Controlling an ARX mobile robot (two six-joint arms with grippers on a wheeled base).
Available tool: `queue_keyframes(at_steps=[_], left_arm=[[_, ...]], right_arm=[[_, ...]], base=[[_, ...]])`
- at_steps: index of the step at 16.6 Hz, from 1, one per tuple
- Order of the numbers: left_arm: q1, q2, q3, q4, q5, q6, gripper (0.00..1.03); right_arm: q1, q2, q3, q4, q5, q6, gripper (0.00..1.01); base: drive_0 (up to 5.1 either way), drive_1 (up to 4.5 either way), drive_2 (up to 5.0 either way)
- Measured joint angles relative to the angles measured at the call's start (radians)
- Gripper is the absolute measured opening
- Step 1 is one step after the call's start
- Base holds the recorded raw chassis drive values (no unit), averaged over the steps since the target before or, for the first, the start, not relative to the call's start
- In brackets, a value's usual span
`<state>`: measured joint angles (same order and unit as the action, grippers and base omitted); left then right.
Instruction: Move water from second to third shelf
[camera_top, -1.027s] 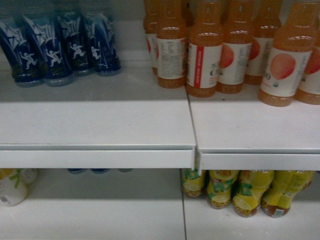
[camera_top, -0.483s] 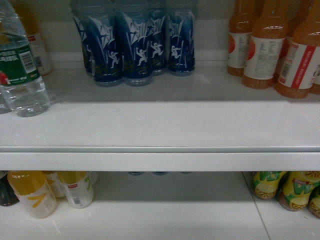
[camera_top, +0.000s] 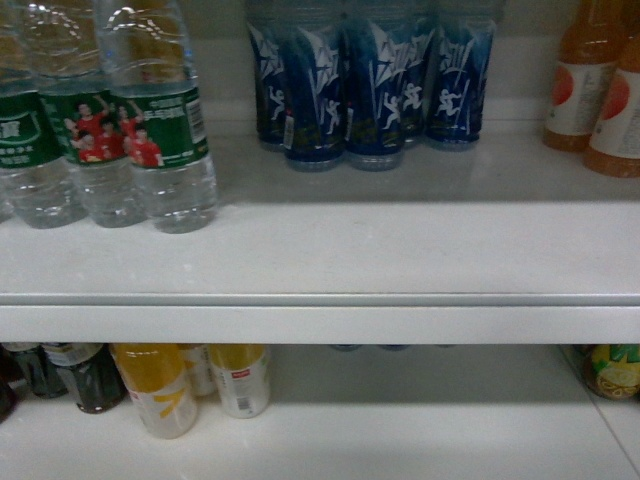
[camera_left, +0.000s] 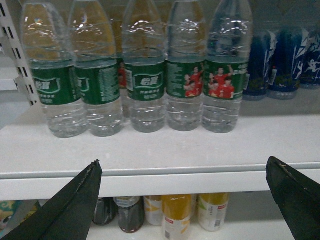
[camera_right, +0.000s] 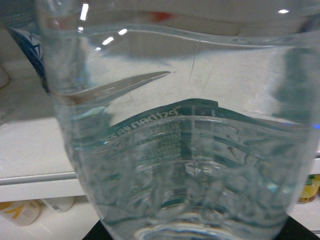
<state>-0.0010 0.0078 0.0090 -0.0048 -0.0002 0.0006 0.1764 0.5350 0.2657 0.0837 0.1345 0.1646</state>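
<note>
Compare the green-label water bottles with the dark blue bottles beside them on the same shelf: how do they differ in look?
The water bottles are clear with a green band label showing red-shirted players; the blue bottles are wrapped in dark blue with white figures. The water bottles stand nearer the shelf's front edge, the blue bottles further back. Both stand upright on the same white shelf.

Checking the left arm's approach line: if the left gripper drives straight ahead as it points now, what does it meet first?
Probably the row of water bottles on the shelf. The left gripper, jaws wide open, sits about level with the shelf's front lip, so a low line could hit that lip first. Depth is unclear.
</note>
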Motion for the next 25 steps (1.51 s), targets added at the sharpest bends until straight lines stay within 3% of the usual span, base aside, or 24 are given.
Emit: queue_keyframes(at_steps=[25], left_arm=[[0.000,0.000,0.000,0.002,0.000,0.000,0.98]], right_arm=[[0.000,0.000,0.000,0.003,0.000,0.000,0.40]], base=[[-4.9,2.46,2.5]])
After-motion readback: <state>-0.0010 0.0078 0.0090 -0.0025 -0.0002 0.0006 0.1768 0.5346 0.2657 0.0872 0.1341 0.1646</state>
